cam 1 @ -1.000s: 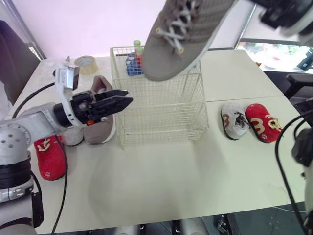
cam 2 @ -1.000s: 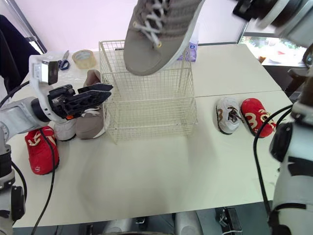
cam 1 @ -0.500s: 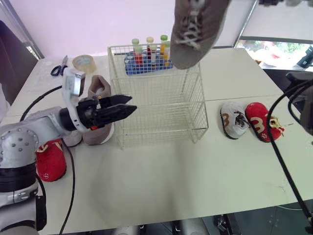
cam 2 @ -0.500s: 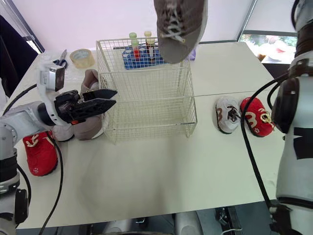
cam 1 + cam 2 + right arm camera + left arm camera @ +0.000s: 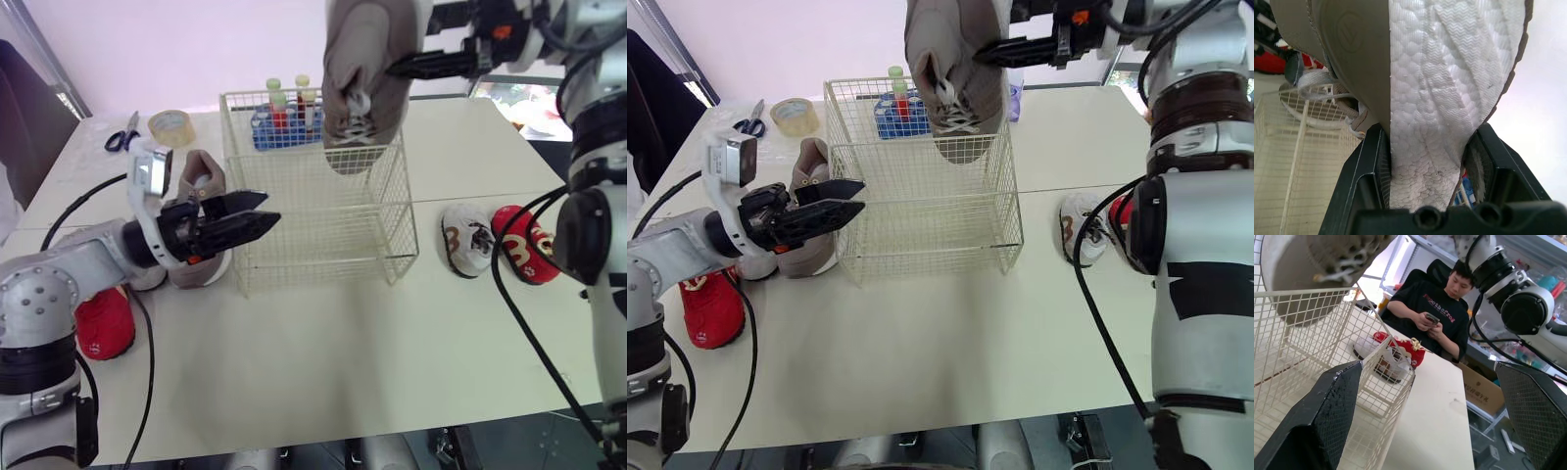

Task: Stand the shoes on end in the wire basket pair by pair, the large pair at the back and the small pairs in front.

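The right gripper [image 5: 390, 67], clamped on the big grey shoe [image 5: 361, 93] at its heel, is swinging it from a slant to toe-down over the back of the wire basket [image 5: 323, 230], so lowering looks next. The left gripper [image 5: 266, 210] is still waiting, fingers spread, beside the basket.

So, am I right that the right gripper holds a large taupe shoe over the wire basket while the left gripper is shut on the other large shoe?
Not quite: the left gripper is open and empty, near the other large shoe but not gripping it, as the left wrist view shows. The right gripper does hold a large taupe shoe over the wire basket.
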Action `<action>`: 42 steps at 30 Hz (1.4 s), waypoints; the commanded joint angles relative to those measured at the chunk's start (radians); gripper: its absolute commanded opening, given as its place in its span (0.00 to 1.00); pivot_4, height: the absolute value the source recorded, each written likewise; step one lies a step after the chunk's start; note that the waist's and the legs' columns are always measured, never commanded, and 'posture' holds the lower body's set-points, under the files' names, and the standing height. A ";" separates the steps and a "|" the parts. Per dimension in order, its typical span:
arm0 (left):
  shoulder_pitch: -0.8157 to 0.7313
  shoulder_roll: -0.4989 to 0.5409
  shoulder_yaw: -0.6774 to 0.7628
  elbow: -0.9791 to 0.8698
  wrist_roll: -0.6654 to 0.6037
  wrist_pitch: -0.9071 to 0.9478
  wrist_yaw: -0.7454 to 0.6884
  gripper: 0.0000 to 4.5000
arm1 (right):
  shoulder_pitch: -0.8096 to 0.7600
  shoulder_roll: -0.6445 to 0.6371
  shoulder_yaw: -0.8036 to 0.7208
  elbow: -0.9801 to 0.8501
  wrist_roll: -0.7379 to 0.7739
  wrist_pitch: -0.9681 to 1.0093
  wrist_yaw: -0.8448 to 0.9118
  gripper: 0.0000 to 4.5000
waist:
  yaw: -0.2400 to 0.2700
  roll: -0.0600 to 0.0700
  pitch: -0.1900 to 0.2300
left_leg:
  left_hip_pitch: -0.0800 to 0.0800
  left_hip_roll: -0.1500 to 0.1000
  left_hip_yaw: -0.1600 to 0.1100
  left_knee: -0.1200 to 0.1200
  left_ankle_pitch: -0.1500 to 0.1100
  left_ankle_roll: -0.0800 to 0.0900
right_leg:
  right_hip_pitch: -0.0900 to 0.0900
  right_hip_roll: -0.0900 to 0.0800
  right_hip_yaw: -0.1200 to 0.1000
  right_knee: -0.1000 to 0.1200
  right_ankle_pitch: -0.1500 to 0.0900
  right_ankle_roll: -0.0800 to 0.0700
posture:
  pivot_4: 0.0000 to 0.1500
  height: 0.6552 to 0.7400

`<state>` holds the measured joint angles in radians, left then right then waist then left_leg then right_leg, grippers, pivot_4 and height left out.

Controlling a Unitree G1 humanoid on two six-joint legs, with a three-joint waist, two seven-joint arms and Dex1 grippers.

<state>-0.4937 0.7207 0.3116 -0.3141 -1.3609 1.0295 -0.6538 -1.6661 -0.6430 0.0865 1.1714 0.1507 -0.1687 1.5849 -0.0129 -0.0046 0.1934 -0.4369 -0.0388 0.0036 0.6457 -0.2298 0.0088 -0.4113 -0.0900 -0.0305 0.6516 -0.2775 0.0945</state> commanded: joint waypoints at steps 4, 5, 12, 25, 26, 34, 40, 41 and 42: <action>0.006 0.003 0.038 -0.047 -0.038 -0.035 0.029 0.99 | 0.039 0.007 -0.003 0.056 -0.073 -0.042 -0.008 0.37 | 0.001 0.000 0.000 | 0.000 0.000 0.000 0.000 0.000 0.000 | 0.001 0.000 0.000 0.000 0.000 0.000 | 1.00 1.00; 0.007 0.004 0.038 -0.050 -0.040 -0.036 0.032 0.99 | 0.046 0.009 -0.002 0.060 -0.082 -0.047 -0.011 0.37 | 0.001 0.000 0.000 | 0.000 0.000 0.000 0.001 0.000 0.000 | 0.001 0.000 0.000 0.000 0.000 0.000 | 1.00 1.00; 0.010 0.005 0.036 -0.063 -0.051 -0.042 0.053 0.99 | 0.074 0.020 -0.009 0.076 -0.119 -0.073 -0.038 0.37 | 0.001 0.000 0.000 | 0.000 0.000 0.000 0.001 0.000 0.000 | 0.001 0.000 0.000 0.000 0.000 0.000 | 1.00 1.00; -0.004 0.006 0.015 -0.056 -0.035 -0.052 0.043 1.00 | 0.026 -0.034 -0.028 0.049 -0.183 -0.106 -0.080 0.99 | -0.004 0.000 0.000 | 0.002 0.000 0.000 0.000 0.001 -0.001 | 0.002 0.001 0.000 0.002 0.000 0.000 | 1.00 1.00; -0.004 0.004 0.013 -0.057 -0.034 -0.053 0.043 1.00 | 0.015 -0.044 -0.031 0.044 -0.186 -0.106 -0.090 0.99 | -0.004 0.000 0.000 | 0.002 0.000 0.000 0.000 0.001 -0.001 | 0.002 0.001 0.000 0.002 0.000 0.000 | 1.00 1.00; -0.014 -0.008 -0.011 -0.061 -0.033 -0.057 0.052 1.00 | -0.040 -0.129 -0.049 0.015 -0.198 -0.123 -0.161 0.99 | -0.003 0.000 0.000 | 0.002 0.000 0.000 0.001 0.001 -0.001 | 0.002 0.001 0.000 0.002 0.000 0.000 | 1.00 1.00; -0.036 0.041 0.018 -0.020 0.033 -0.077 0.043 1.00 | -0.061 -0.173 -0.158 -0.087 -0.057 0.065 -0.102 0.99 | -0.002 0.000 0.000 | 0.002 0.000 0.000 0.001 0.001 -0.001 | 0.002 0.001 0.000 0.002 0.000 0.000 | 1.00 1.00; -0.052 0.072 0.036 0.010 0.073 -0.094 0.033 1.00 | -0.042 -0.169 -0.194 -0.165 0.008 0.179 -0.087 0.99 | -0.002 0.000 0.000 | 0.002 0.000 0.000 0.001 0.001 -0.001 | 0.002 0.001 0.000 0.002 0.000 0.000 | 1.00 1.00; -0.069 0.102 0.052 0.041 0.107 -0.108 0.027 1.00 | -0.011 -0.168 -0.219 -0.258 0.064 0.294 -0.077 0.99 | -0.004 0.001 0.000 | 0.002 0.000 0.000 0.001 0.001 -0.001 | 0.002 0.001 0.000 0.002 0.000 0.000 | 1.00 1.00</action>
<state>-0.5295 0.7824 0.2953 -0.3039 -1.3064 0.9681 -0.6118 -1.6642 -0.7954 -0.0684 1.0590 0.1033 -0.0230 1.4855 -0.0168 -0.0040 0.1937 -0.4348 -0.0381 0.0032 0.6459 -0.2286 0.0076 -0.4098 -0.0885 -0.0304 0.6540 -0.2776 0.0944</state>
